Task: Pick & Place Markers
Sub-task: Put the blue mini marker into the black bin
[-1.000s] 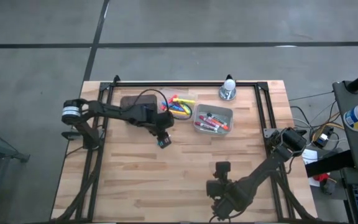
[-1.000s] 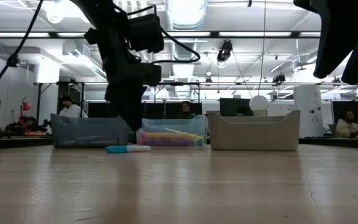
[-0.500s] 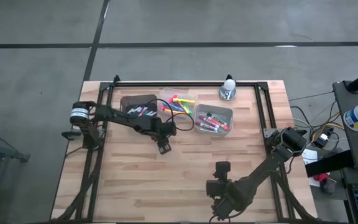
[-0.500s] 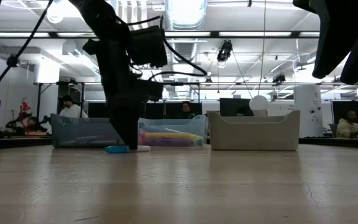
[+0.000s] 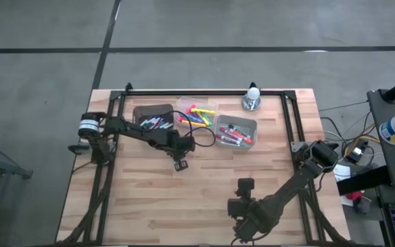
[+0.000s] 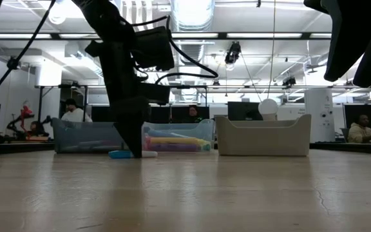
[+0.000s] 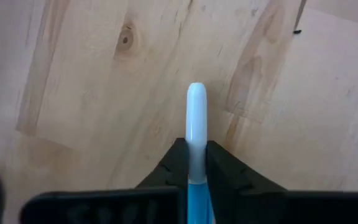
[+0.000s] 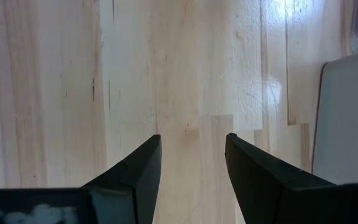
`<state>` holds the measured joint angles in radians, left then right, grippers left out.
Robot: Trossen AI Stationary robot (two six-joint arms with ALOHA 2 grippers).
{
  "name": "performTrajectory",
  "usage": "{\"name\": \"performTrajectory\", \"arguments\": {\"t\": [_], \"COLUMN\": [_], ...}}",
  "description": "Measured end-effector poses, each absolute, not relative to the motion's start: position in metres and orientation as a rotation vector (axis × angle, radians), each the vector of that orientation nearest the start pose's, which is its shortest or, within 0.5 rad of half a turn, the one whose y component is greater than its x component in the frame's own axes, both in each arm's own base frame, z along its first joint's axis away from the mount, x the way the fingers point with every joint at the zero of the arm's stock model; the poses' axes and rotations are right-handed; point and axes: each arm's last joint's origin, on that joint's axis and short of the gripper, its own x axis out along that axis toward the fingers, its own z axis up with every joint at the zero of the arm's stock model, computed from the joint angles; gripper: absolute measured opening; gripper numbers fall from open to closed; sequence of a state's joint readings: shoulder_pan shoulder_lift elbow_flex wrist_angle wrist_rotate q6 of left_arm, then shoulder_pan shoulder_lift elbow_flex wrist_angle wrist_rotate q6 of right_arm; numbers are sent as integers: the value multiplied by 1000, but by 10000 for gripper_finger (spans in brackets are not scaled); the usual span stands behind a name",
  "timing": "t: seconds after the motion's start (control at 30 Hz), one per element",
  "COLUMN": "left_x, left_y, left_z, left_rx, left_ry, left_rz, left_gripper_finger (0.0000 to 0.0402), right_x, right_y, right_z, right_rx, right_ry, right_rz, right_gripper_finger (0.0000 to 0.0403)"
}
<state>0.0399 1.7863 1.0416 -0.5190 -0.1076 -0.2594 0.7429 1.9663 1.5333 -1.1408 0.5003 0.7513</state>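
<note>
A white marker with a blue cap (image 6: 131, 154) lies flat on the wooden table, in front of three bins. My left gripper (image 5: 181, 165) stands over it, shut on it; the left wrist view shows the marker (image 7: 196, 124) between the two dark fingers. More markers lie in a dark bin (image 5: 152, 117), a clear bin (image 5: 196, 114) and a pale bin (image 5: 236, 130). Near the table's front edge my right gripper (image 5: 243, 206) waits open over bare wood (image 8: 191, 162). My left gripper pinches the marker between its two fingers (image 7: 174, 163), about where the white barrel (image 7: 196, 146) meets the blue cap. The fingers come from above, pointing down, and lie across the marker. The marker lies level on the table.
The three bins stand in a row at the table's far middle. A small white ball on a metal base (image 5: 252, 97) stands at the far edge. Black frame rails (image 5: 290, 116) run along the table's sides. People sit in the room behind (image 6: 73, 113).
My left gripper has come down onto the marker. The marker has stayed lying where it was.
</note>
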Motion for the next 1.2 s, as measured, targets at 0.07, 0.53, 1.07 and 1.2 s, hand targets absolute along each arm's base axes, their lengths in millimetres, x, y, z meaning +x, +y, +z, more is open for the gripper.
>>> {"name": "performTrajectory", "arguments": {"t": [0.07,0.53,1.07,1.2], "left_x": [326,307,239,227], "left_y": [16,21,65,87], "left_z": [148,193,235,224], "left_rx": [-180,-34,25,-47], "left_ry": [1236,1149,1087,1125], "left_rz": [289,357,820,879], "left_gripper_finger": [21,25,28,29], "right_x": [281,281,282,282], "right_y": [239,240,239,239], "right_z": [206,206,205,205], "right_rx": [-271,-271,-288,-287], "right_ry": [1214,1213,1195,1195], "right_rz": [-282,-281,-294,-294], "right_gripper_finger": [169,169,169,169]}}
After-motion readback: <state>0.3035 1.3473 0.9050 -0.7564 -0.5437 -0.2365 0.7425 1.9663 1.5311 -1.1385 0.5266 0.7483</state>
